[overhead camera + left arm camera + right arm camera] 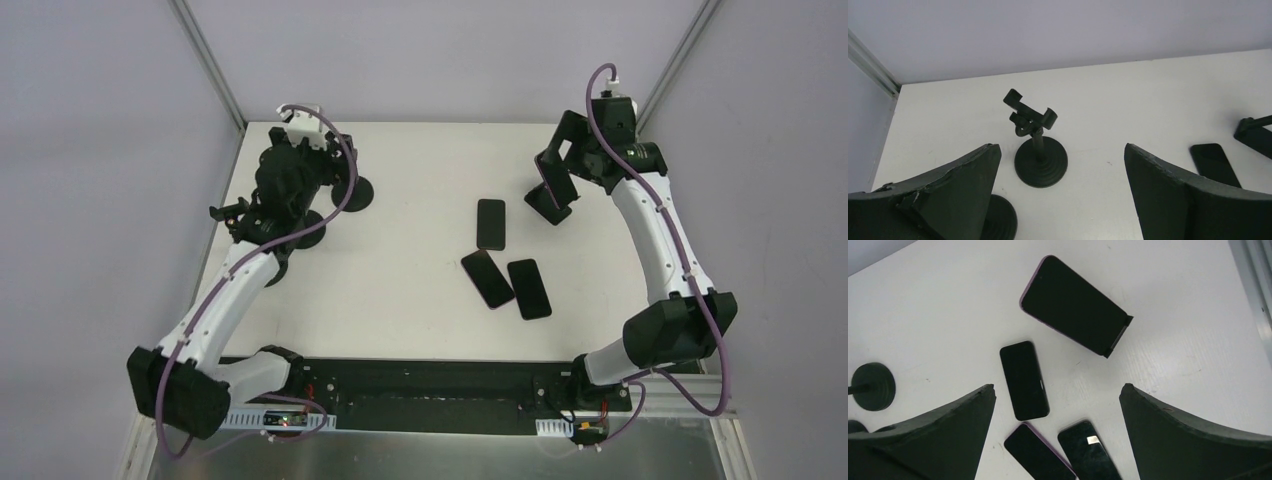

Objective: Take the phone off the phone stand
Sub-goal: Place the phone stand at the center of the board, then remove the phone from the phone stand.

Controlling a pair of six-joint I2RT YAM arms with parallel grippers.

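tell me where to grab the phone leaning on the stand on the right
Grip the phone across its two long edges near the raised top end, coming from above with the open right hand. Its bottom edge sits in the lip of the stand, while the top end tilts up free.

Upright clamp-top stand (1040, 160) on white table (1128, 100) beyond spread left pincer (1060, 148)

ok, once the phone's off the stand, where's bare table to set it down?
Best: bare table centre, between the round-base stands and the three flat phones. Also the near strip in front of those phones. Crowded: right back, phone on its stand close by the flat ones.
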